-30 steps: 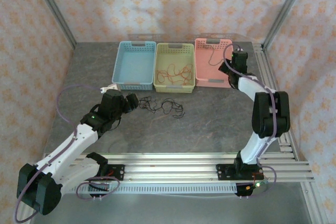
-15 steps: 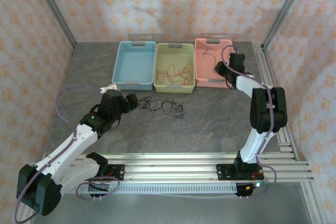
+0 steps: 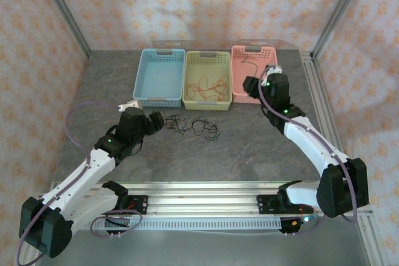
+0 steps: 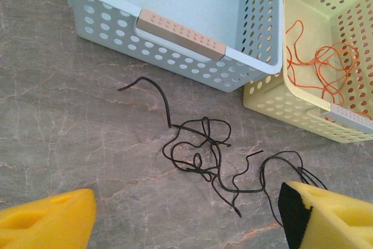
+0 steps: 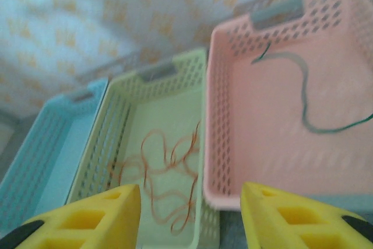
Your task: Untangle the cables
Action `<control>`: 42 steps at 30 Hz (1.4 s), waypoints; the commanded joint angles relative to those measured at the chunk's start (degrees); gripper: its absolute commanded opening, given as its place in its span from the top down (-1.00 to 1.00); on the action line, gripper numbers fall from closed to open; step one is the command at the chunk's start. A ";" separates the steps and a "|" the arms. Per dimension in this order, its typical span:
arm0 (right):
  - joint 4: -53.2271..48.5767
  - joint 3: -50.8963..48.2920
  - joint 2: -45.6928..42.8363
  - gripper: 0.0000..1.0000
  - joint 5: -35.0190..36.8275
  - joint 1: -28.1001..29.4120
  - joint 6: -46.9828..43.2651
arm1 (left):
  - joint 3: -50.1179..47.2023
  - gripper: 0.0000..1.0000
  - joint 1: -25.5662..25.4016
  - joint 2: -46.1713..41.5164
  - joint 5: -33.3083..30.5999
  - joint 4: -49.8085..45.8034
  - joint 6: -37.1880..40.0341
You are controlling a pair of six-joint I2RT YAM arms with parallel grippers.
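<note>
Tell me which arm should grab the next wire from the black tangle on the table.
Right. The left gripper hovers open right beside the black tangle but stays parked; the right gripper is on the move, coming away from the pink basket.

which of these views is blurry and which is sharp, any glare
Right wrist: soft and smeared throughout, the pink basket and the orange cable lack crisp edges; left wrist: sharp, every loop of the black cables reads cleanly; top external: even light, no glare on the table, thin wires faint.
</note>
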 commanded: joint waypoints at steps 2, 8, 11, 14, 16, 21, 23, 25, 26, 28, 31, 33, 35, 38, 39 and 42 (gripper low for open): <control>2.54 -3.70 1.15 0.06 -5.58 4.09 -0.92 | -0.64 -0.66 -0.38 -0.74 -2.04 1.08 0.21; 5.15 -1.05 10.54 0.07 -10.97 10.93 -4.95 | -0.72 -0.66 -0.39 -0.83 -1.79 1.22 0.23; 2.59 2.68 15.63 0.07 -9.05 14.35 -7.43 | -0.64 -0.66 -0.36 -0.66 -1.73 1.28 0.29; 2.93 4.62 19.93 0.05 -9.10 16.00 -7.99 | -0.64 -0.67 -0.28 -0.57 -1.50 1.46 0.39; 2.87 6.10 22.68 0.05 -10.28 16.84 -7.91 | -0.56 -0.67 -0.30 -0.40 -1.35 1.50 0.39; -1.04 9.23 26.54 0.04 -9.18 19.65 -11.63 | -0.34 -0.67 -0.11 0.18 -1.06 1.41 0.39; -2.44 9.45 27.01 0.03 -8.08 19.99 -12.91 | -0.24 -0.67 -0.04 0.31 -0.98 1.39 0.39; -4.72 9.67 27.26 0.00 -8.88 20.08 -14.68 | -0.29 -0.67 0.01 0.31 -0.98 1.39 0.39; -5.97 9.99 27.50 0.00 -9.68 20.08 -15.55 | -0.29 -0.67 -0.04 0.25 -0.93 1.46 0.37; -11.44 11.72 27.62 0.00 -10.64 20.38 -19.05 | -0.42 -0.67 0.05 0.20 -0.89 1.46 0.39; -16.06 12.32 26.53 -0.01 -10.13 20.78 -24.07 | -0.37 -0.67 0.06 0.14 -0.89 1.40 0.39; -17.15 11.97 25.54 -0.04 -10.97 20.78 -26.09 | -0.38 -0.67 0.06 0.14 -0.87 1.43 0.38; -18.04 11.34 24.31 -0.08 -11.59 20.87 -27.89 | -0.46 -0.67 0.05 0.05 -0.81 1.49 0.39; -20.37 10.91 23.69 -0.12 -12.25 20.95 -30.79 | -0.46 -0.67 0.07 -0.04 -0.81 1.48 0.35; -21.43 11.23 24.03 -0.11 -11.00 21.04 -31.18 | -0.53 -0.67 0.05 -0.04 -0.75 1.52 0.39; -22.27 11.16 24.33 -0.08 -8.77 21.13 -31.77 | -0.57 -0.67 0.05 -0.13 -0.80 1.51 0.39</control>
